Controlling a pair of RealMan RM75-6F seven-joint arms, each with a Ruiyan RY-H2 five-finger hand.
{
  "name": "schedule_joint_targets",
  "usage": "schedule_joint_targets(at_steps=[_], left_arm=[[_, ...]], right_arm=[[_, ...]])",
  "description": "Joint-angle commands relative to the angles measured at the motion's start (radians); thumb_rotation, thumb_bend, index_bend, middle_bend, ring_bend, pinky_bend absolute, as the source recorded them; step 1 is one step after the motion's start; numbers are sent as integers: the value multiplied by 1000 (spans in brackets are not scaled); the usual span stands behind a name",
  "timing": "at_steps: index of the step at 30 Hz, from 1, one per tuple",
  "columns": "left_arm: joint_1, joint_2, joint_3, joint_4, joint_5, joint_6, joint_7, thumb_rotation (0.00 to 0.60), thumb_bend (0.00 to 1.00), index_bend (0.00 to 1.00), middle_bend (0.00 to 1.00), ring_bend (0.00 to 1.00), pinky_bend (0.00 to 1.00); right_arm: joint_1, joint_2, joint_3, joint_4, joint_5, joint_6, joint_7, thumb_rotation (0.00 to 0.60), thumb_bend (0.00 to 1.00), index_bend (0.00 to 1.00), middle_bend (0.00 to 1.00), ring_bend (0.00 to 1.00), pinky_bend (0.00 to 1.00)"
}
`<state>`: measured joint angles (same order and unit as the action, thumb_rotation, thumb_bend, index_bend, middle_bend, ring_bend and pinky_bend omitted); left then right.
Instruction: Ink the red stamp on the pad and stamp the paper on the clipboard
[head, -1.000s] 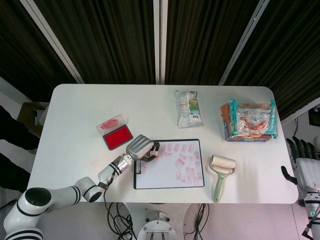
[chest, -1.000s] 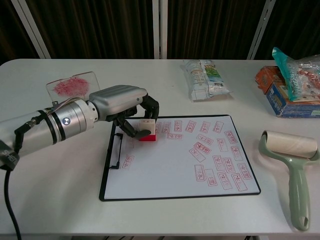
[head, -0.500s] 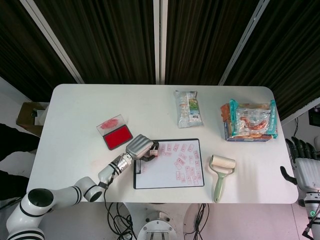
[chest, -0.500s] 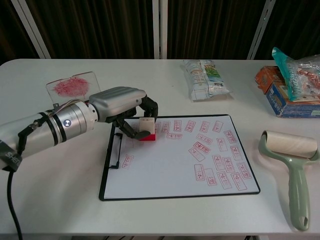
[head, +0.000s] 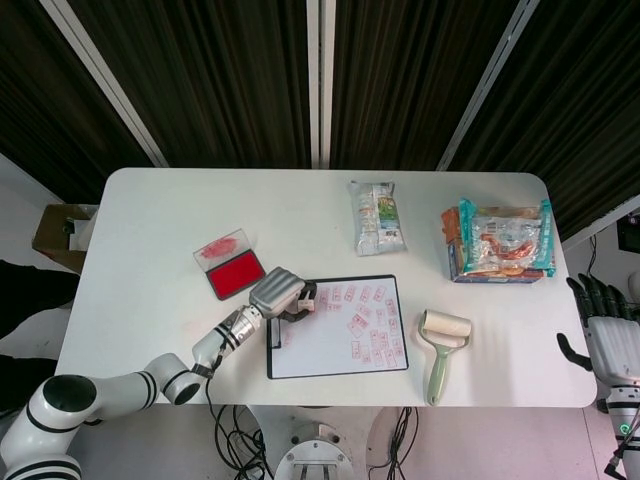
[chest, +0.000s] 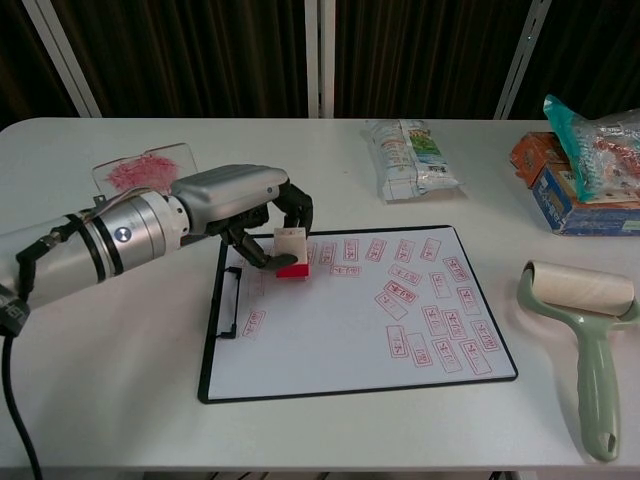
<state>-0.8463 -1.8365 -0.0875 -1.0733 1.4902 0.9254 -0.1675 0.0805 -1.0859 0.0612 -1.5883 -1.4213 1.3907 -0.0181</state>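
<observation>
Since a second ago the left robot hand (chest: 245, 205) has drawn slightly back toward the clipboard's clip end and the small stamp with a white block top and red base (chest: 291, 253) is still upright in its grip, a little higher than before; the black-rimmed clipboard (chest: 205, 352) also appears turned a little on the white worktop (chest: 120, 400). The left robot hand's dark fingers (chest: 300, 203) are curled around the stamp, holding it at the upper left of the white paper (chest: 320, 340), near the clip (chest: 231, 300); whether the red base touches the sheet cannot be told. The paper carries many red rectangular imprints across its upper and right parts, plus one alone near the left edge. In the head view the same robot hand (head: 278, 294) lies between the clipboard (head: 335, 372) and the open red ink pad with its clear, ink-smeared lid (head: 231, 268), which rests just beside it on the far left. The right robot hand (head: 604, 330) hangs off the worktop's right edge, fingers apart and holding nothing. A pale green lint roller with a cream roll (chest: 587, 340) lies right of the clipboard; a white and green snack packet (chest: 409, 158) and a box topped with a clear packet (chest: 585, 170) sit farther back.
</observation>
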Motion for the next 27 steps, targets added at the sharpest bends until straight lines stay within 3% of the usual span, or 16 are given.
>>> schedule_joint_targets(at_steps=[1,6,12,20,27], left_arm=[[14,104,-35,-145,-14,37,-16,600,480,662,696,1000,1000],[65,249,-44,-328,-20,106,30,600,480,662,696,1000,1000],[175,380,37,-424,3,202,85,600,472,660,695,1000,1000],[351,375,179,-263,63,342,-13,600,448,657,692,1000,1000],[414,304,198,-129,66,361,-65,600,449,657,692,1000,1000]], right_arm=[[0,-1,-1,-1,-5,2,1,600,266,0,0,0,0],[2,-7,-4,-1,-8,-2,-1,600,268,0,0,0,0],[2,-9,-4,0,-10,3,-2,600,267,0,0,0,0],[13,-18,-4,3,-5,-16,-13,600,268,0,0,0,0],[20,-23,-9,-4,-4,-30,-39,600,268,0,0,0,0]])
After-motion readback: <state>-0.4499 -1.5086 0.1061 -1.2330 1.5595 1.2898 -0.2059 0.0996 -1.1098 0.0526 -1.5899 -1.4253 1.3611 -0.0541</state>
